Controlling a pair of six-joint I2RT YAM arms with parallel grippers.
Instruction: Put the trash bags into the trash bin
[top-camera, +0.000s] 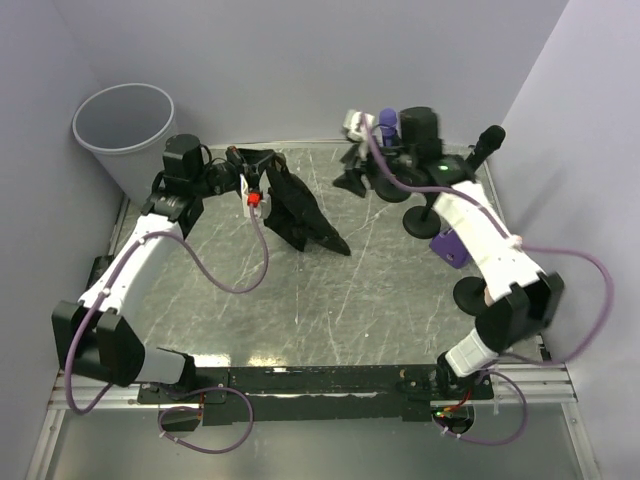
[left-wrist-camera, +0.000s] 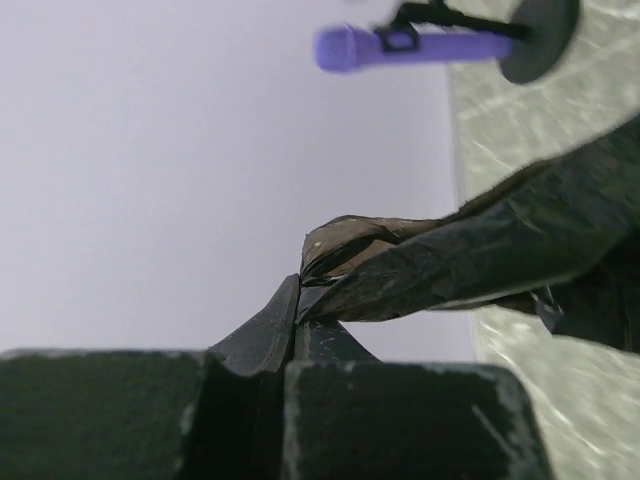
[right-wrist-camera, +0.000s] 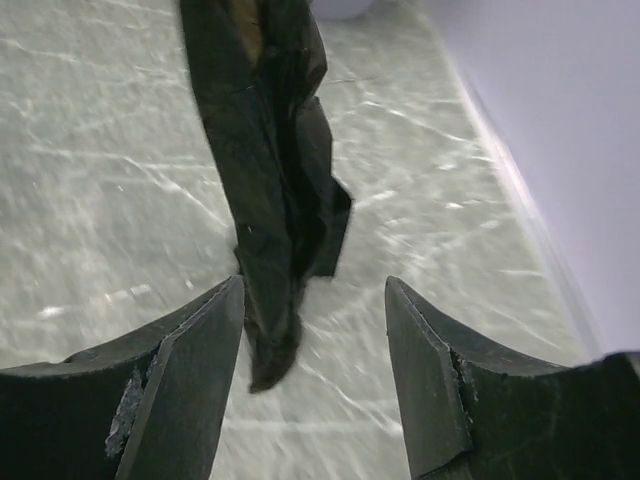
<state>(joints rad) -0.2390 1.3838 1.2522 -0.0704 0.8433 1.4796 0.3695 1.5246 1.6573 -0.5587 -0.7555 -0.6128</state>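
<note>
Top view: the round light grey plastic bin (top-camera: 118, 160) stands at the far-left corner. My left gripper (top-camera: 252, 190) holds a crinkled black plastic trash bag (top-camera: 298, 215), with the marbled grey bench (top-camera: 380, 300) open toward the near edge.

Left wrist: my fingers (left-wrist-camera: 265, 335) are pressed together, pinching the bag's twisted corner.

Right wrist: my right gripper (right-wrist-camera: 315, 290) is open and empty, the black bag (right-wrist-camera: 270, 150) hanging from my left gripper ahead of it.

The bin (top-camera: 125, 125) is light grey, the bag (top-camera: 295, 210) right of it glossy black, the tabletop (top-camera: 370, 290) grey with white marble-like streaks, the cables (top-camera: 240, 290) purple, the arms (top-camera: 140, 250) white with black joints.
</note>
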